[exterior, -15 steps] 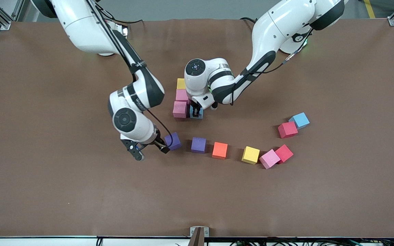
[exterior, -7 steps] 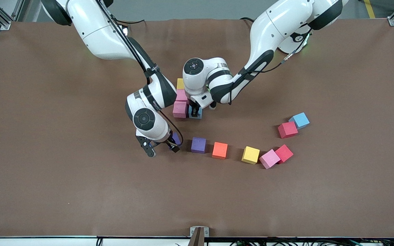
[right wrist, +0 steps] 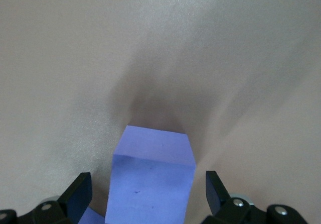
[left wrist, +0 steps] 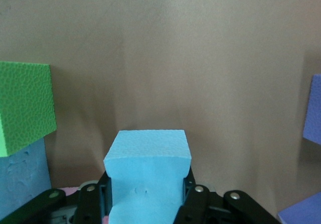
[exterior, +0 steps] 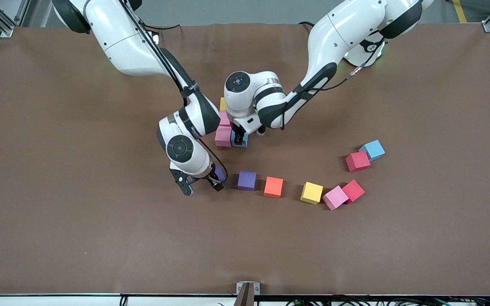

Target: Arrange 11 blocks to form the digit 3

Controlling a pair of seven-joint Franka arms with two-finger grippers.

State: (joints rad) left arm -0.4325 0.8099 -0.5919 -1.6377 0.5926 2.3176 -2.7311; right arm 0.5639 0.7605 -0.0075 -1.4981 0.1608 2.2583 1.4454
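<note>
Fingers, left gripper (exterior: 239, 139): pinching a light blue block (left wrist: 147, 170), set low at the bench (exterior: 58, 238) next to the pink block (exterior: 223, 137) of the partly built figure.
Fingers, right gripper (exterior: 200, 186): spread wide, one each side of a purple block (right wrist: 152, 181), not yet closed on it.

Item 1 – started digit 3, mid-bench: yellow block (exterior: 223, 103) farthest from the front cam, second pink (exterior: 224, 119) next, then the pink one; light blue being added beside it toward the left arm's end. Green block (left wrist: 25, 106) shows in left wrist view, next to another light blue; both are in the first bar with the yellow.

Item 2 – loose stock, row nearer the front cam: 2nd purple (exterior: 247, 180), orange (exterior: 273, 187), yellow (exterior: 311, 193), pink (exterior: 335, 197). Spare light blue (exterior: 372, 149) sits toward the left arm's end.

Item 3 – not for use: two red cubes (exterior: 357, 161), (exterior: 353, 190), each touching a stock block.

Step in hand, as I read it: about mid-build, first bar down, middle bar being started; you've got about half the blocks left to place.

Next move calls for: left – seat light blue flush w/ pink, then release straight up so neighbours don't shift. Right – close squarely on purple and lift clear before you carry it over.
</note>
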